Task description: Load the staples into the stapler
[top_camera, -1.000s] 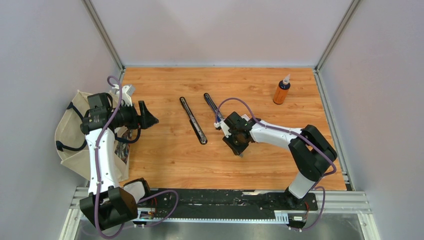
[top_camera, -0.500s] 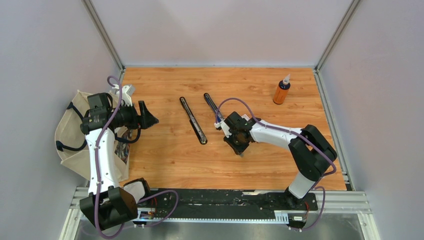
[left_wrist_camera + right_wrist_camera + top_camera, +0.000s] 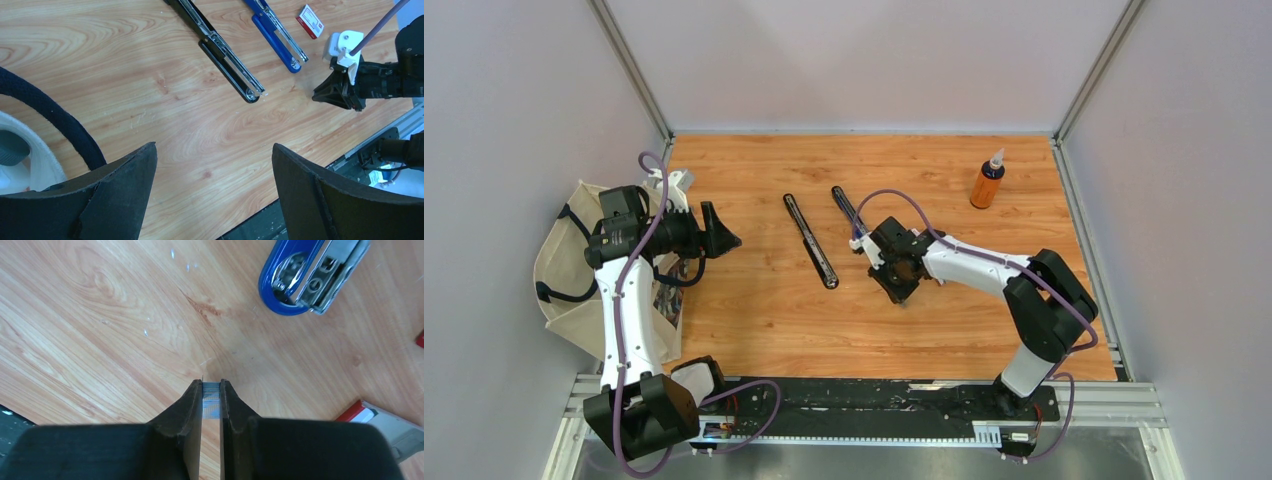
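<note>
My right gripper (image 3: 211,385) is shut on a small silvery staple strip (image 3: 211,400), held just above the wooden table. The blue stapler (image 3: 310,275) lies open a little beyond it, with its rounded end nearest. The white and red staples box (image 3: 310,21) lies next to the right gripper (image 3: 902,290); its corner also shows in the right wrist view. A black stapler (image 3: 810,240) lies open left of the blue stapler (image 3: 848,208). My left gripper (image 3: 214,147) hangs open and empty at the table's left side, away from all of them.
An orange bottle (image 3: 987,180) stands at the back right. A cream bag with black handles (image 3: 564,270) lies off the table's left edge, beneath the left arm. Grey walls close in three sides.
The right gripper's fingers have closed the last bit onto the staple strip, and it has shifted slightly toward the blue stapler. The left arm has not moved.
</note>
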